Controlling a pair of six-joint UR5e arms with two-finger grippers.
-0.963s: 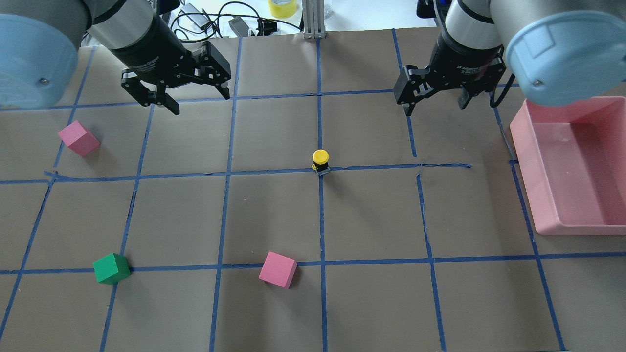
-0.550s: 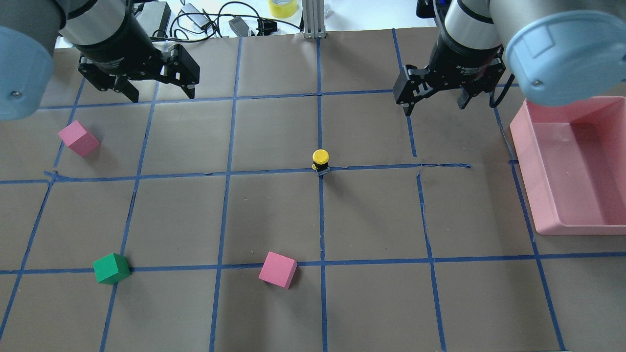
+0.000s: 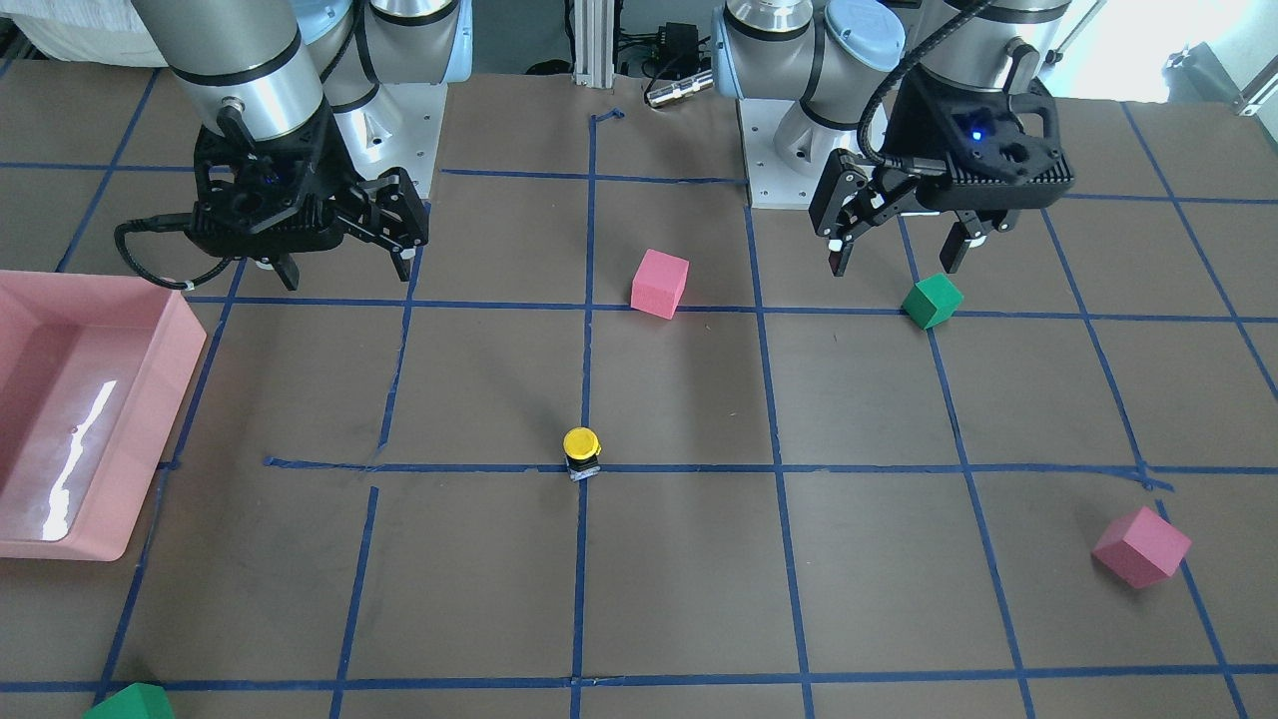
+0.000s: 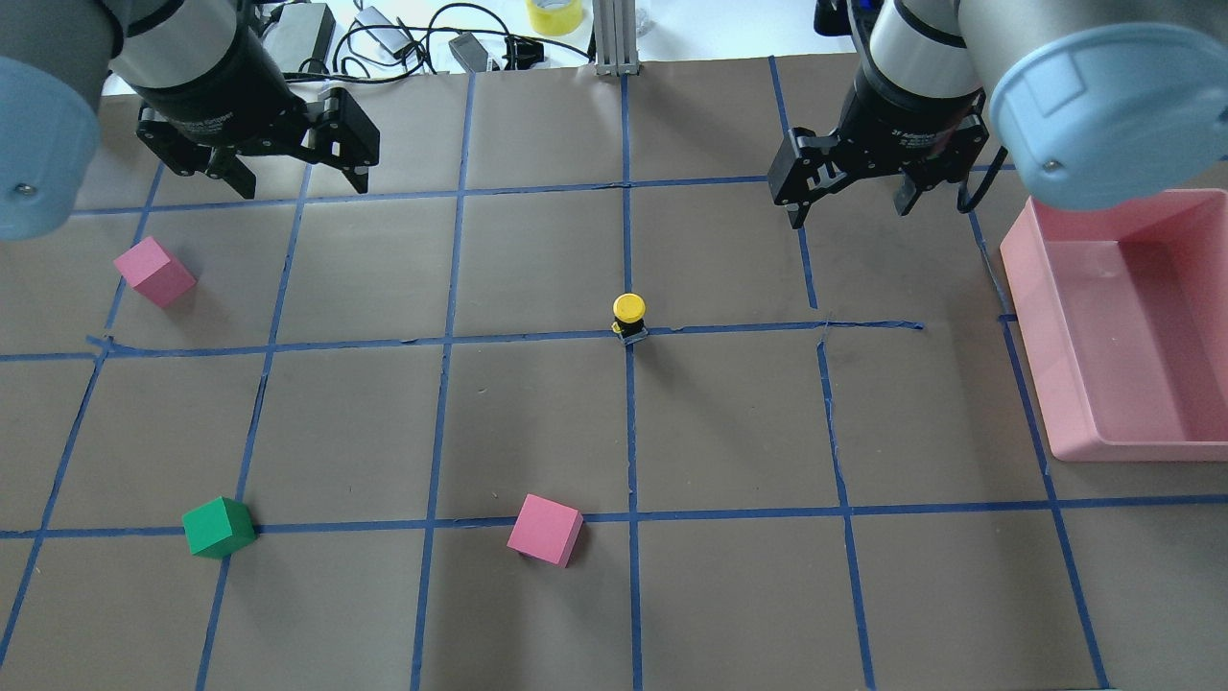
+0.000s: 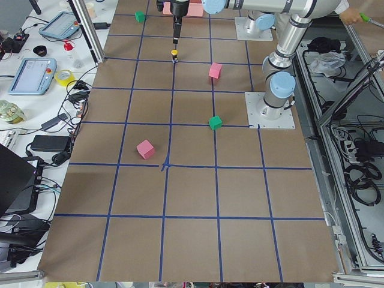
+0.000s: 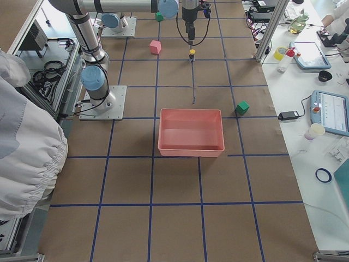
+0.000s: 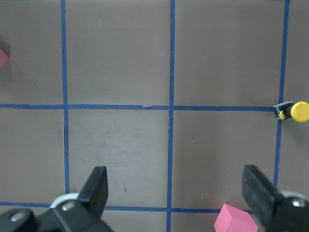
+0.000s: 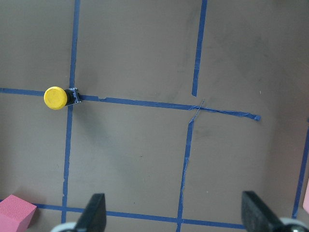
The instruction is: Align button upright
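The button (image 4: 628,312) stands upright on a crossing of blue tape lines in the middle of the table, yellow cap up and black body below. It also shows in the front view (image 3: 581,446), the left wrist view (image 7: 294,111) and the right wrist view (image 8: 57,98). My left gripper (image 4: 299,182) is open and empty, high at the far left, well away from the button. My right gripper (image 4: 850,213) is open and empty at the far right, also apart from it.
A pink tray (image 4: 1041,365) lies at the right edge. One pink cube (image 4: 153,271) sits at the left and another (image 4: 545,529) near the front middle. A green cube (image 4: 219,526) sits front left. Cables and a tape roll lie beyond the far edge.
My left gripper has drawn back to the far left, away from the button, still open. The right gripper has barely shifted. The button has not moved.
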